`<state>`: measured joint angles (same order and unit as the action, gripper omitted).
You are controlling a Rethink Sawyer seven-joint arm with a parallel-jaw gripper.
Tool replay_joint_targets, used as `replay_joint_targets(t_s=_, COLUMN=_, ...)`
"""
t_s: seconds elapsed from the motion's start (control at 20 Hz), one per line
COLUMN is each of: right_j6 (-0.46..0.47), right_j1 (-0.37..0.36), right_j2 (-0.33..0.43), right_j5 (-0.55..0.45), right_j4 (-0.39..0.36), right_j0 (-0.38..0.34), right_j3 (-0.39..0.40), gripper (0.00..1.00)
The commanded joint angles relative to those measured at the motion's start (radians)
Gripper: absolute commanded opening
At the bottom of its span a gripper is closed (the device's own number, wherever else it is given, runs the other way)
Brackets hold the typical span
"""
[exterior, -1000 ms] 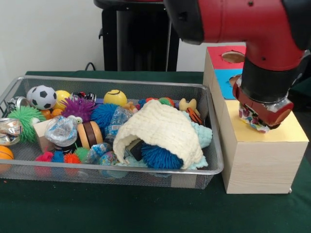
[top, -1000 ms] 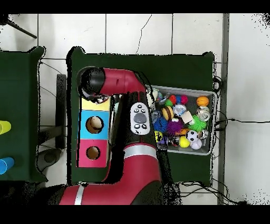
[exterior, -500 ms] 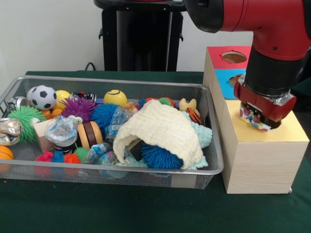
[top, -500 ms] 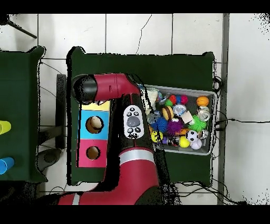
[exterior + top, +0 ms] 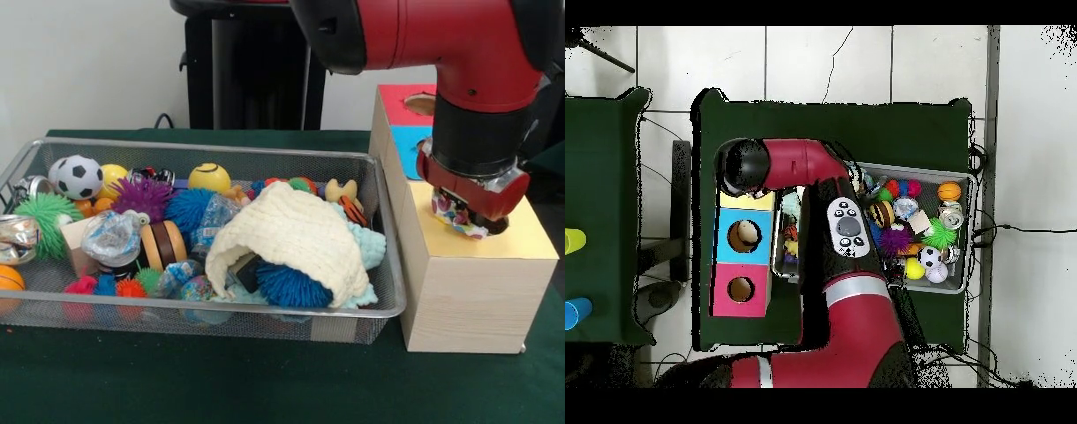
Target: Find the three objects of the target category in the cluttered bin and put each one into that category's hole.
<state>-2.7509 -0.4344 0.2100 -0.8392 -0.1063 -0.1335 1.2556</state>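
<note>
Arm's end [image 5: 468, 208] over yellow box top [image 5: 521, 238] — perhaps holding patterned scrap [image 5: 455, 215].

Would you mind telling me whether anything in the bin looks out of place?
A cream cloth lies draped over the toys at the wire bin's box-side end, covering a blue spiky ball. Otherwise it is jumbled but nothing has spilled.

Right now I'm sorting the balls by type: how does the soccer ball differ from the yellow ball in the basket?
The soccer ball is white with black patches; the yellow ball is plain yellow with a dark mark on top. The soccer ball lies near the basket's far left corner, the yellow ball midway along the far wall. Both are round and similar in size.
</note>
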Motion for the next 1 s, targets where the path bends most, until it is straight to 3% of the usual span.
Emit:
replay_joint_targets(t_s=0.05, right_j6=0.295, right_j1=-0.121, right_j2=0.050, right_j5=-0.132, right_j4=-0.047, right_j0=-0.114, right_j3=-0.076, gripper=0.00)
replay_joint_targets(t_s=0.2, right_j6=0.294, right_j1=-0.121, right_j2=0.048, right_j5=-0.245, right_j4=-0.080, right_j0=-0.106, right_j3=-0.123, gripper=0.00)
replay_joint_targets(t_s=0.4, right_j6=0.294, right_j1=-0.116, right_j2=0.032, right_j5=-0.300, right_j4=-0.129, right_j0=-0.093, right_j3=-0.165, gripper=0.00)
replay_joint_targets(t_s=0.45, right_j6=0.288, right_j1=-0.114, right_j2=0.033, right_j5=-0.304, right_j4=-0.152, right_j0=-0.092, right_j3=-0.177, gripper=1.00)
replay_joint_targets(t_s=0.85, right_j6=0.252, right_j1=-0.108, right_j2=0.003, right_j5=-0.296, right_j4=-0.232, right_j0=-0.064, right_j3=-0.220, gripper=1.00)
replay_joint_targets(t_s=1.0, right_j6=0.179, right_j1=-0.106, right_j2=-0.011, right_j5=-0.257, right_j4=-0.234, right_j0=-0.056, right_j3=-0.219, gripper=1.00)
